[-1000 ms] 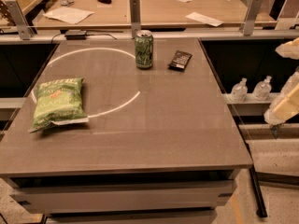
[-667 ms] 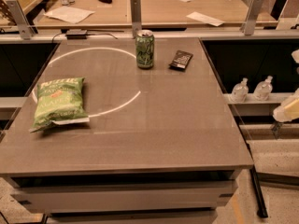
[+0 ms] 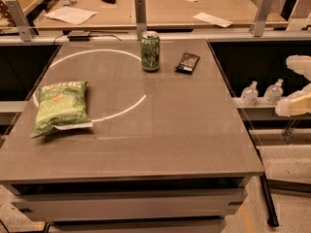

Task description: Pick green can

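Note:
The green can (image 3: 150,51) stands upright at the far middle of the grey table (image 3: 160,140), on the edge of a pale ring of light. It is green with mottled print and a silver top rim. My gripper (image 3: 294,105) shows only as pale, blurred parts at the right edge of the view. It is beyond the table's right side, far from the can and lower than it in the picture. Nothing is seen in it.
A flat green chip bag (image 3: 61,106) lies on the table's left side. A small dark packet (image 3: 187,62) lies just right of the can. Two clear bottles (image 3: 262,92) stand on a ledge to the right. A wooden desk (image 3: 160,8) with papers stands behind.
The pale gripper parts at the right edge have shifted slightly, moving right and then coming back left. The can, bag and packet have not moved.

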Tool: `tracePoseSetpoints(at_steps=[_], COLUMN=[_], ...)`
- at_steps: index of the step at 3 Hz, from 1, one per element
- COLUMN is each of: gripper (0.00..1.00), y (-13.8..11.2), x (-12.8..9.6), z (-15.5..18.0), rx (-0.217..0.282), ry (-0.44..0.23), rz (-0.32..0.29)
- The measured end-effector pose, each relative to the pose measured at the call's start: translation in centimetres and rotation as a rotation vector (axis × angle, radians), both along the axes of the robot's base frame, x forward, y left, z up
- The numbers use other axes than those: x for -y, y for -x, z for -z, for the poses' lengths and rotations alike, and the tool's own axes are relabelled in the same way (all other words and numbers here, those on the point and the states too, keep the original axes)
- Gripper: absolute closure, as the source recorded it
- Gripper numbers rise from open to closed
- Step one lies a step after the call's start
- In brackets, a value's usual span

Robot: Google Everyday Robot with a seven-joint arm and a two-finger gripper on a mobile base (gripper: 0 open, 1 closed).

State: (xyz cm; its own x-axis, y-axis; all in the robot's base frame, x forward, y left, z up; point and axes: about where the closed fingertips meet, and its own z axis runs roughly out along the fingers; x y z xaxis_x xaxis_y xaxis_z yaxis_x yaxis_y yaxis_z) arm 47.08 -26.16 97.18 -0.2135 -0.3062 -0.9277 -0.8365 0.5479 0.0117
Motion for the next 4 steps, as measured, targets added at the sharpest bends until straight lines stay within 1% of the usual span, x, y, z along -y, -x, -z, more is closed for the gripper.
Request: tracePoseSetpoints(at_steps=[1,2,3,4], gripper=[0.00,0.00,0.00,0.00], y=[-0.5,-0.6,-0.8,-2.7], x=[-3.2,-3.9,-5.4,-5.4], z=[-0.7,-0.6,0.0,1.3], rx=[-0.035,-0.031,-0.013,0.018], ry=[-0.074,-0.067,-0.076,-0.104], rz=[-0.028,-0.027,0.017,0.079])
